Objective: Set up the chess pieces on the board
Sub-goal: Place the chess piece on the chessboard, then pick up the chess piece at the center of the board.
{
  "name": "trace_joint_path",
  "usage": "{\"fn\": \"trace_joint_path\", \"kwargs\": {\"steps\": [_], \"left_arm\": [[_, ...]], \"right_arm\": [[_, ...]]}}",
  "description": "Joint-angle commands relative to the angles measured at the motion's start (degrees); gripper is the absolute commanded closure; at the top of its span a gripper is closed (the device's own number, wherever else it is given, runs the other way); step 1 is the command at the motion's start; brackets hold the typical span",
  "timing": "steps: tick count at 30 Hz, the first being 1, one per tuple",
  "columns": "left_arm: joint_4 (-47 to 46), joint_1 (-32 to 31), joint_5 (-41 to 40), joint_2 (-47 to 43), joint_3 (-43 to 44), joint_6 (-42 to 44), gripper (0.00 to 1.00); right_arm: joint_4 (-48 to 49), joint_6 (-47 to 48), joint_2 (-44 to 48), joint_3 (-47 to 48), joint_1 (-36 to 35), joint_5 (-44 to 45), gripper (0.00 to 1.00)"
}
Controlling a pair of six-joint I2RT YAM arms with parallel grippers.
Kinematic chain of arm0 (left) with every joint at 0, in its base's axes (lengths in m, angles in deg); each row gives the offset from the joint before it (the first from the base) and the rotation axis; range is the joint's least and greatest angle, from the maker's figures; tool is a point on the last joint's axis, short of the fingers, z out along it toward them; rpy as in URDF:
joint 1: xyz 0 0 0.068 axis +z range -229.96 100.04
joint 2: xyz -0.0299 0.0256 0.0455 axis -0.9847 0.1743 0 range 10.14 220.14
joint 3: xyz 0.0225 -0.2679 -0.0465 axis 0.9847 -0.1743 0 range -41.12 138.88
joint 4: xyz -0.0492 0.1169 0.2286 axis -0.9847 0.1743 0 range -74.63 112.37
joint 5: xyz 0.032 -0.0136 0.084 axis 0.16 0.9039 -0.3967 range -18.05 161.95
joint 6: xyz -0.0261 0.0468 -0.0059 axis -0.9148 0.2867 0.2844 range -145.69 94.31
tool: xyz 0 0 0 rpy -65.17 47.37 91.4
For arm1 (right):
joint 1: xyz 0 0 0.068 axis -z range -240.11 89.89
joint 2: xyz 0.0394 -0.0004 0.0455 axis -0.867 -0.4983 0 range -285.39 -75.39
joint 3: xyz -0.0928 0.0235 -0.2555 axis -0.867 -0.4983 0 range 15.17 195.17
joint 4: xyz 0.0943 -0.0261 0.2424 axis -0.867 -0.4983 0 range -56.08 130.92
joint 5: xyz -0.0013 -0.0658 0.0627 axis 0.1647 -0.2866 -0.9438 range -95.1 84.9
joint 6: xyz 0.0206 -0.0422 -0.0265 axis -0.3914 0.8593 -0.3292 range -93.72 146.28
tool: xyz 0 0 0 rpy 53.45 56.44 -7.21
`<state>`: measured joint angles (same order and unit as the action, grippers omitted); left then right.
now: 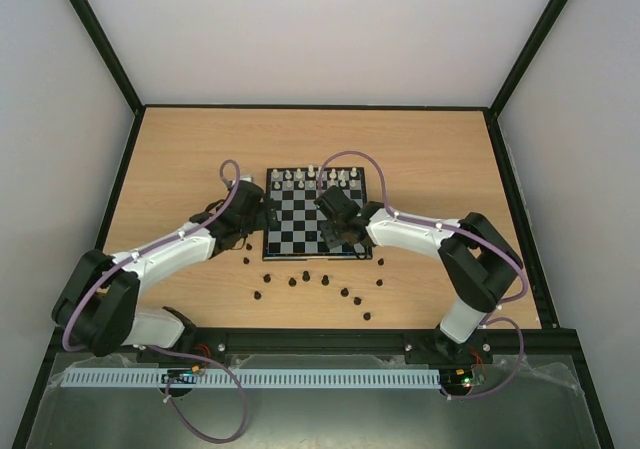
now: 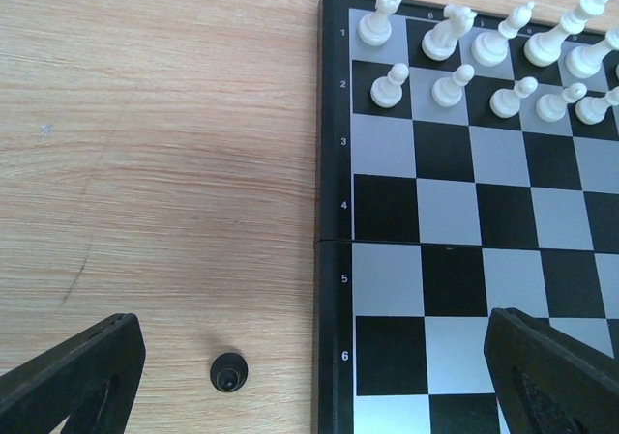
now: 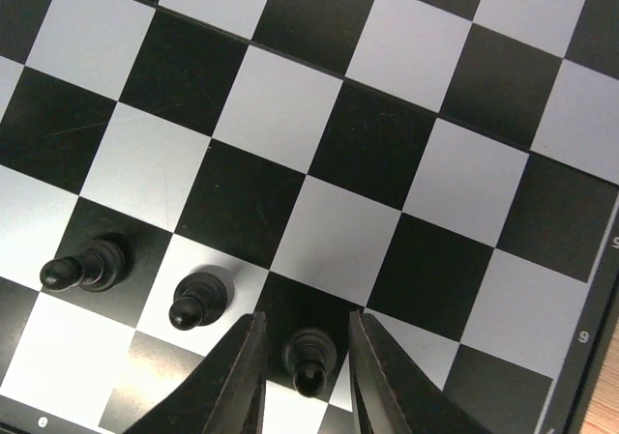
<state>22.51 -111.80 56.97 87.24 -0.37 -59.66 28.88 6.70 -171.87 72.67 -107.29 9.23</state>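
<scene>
1. A pale wooden table (image 1: 200,149) stands inside plain white walls. Loose black pieces (image 1: 325,279) lie scattered on it just off the near edge of the board (image 1: 300,219).
2. The left gripper (image 2: 311,328) hovers across the board's left border, its jaws spread fully and holding nothing. One black piece (image 2: 229,371) stands on the wood between its fingers, closer to the left one. For a clean pick it should centre over that piece before closing.
3. The right gripper (image 3: 305,323) hangs low over the board's near rows. Its fingers are slightly parted either side of a black pawn (image 3: 309,361) standing upright on a dark square. A thin gap shows on each side, so it appears to grip nothing.
4. The step in hand looks like letting this pawn go. The fingers should widen evenly and then rise straight up.
5. Two black pawns (image 3: 198,301) stand just beside it in the same row, so any sideways drift risks toppling them.
6. The white pieces (image 2: 450,38) fill the two far rows, well apart from this work.
</scene>
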Motion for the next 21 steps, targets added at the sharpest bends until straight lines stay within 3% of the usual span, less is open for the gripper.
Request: {"fn": "trace_joint_path", "kwargs": {"steps": [1,14,21], "left_arm": [[-0.34,0.21,0.26,1.69,-0.28,0.01,0.01],[-0.13,0.22,2.94,9.46,1.7,0.74,0.01],[-0.16,0.47,1.56,10.0,1.3,0.49,0.1]], "right_arm": [[-0.8,-0.59,3.76,-0.78,-0.29,2.69,0.74],[-0.94,-2.57,8.18,-3.82,-0.11,7.66,0.65],[-0.53,-2.84,9.21,-4.9,0.04,7.65,0.64]]}}
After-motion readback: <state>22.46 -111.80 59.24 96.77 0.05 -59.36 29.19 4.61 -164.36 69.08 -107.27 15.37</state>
